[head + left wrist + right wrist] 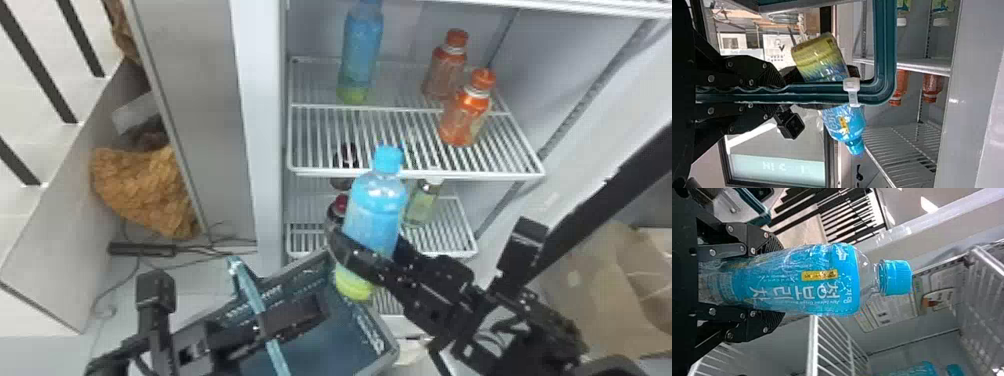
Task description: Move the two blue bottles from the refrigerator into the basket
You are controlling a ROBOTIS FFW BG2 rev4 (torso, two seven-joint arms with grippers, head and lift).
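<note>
Possibly a lab or a shop, which one I cannot tell: wire shelves [420, 175] of bottled drinks [464, 112] in a refrigerator [260, 100], a power strip [142, 249] and cables on the floor left of it, cardboard [590, 280] to its right.

One blue bottle [361, 50] stands shelved; another [378, 205] tilts, gripped.

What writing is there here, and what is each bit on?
Blue bottle, label: large white letters, left untranscribed here; finer lines too small to read.
Yellow patch on that label: too small to read.
Notice inside the refrigerator: too small to read.
Pale band in the background: a few white letters, incomplete, no clear word.
</note>
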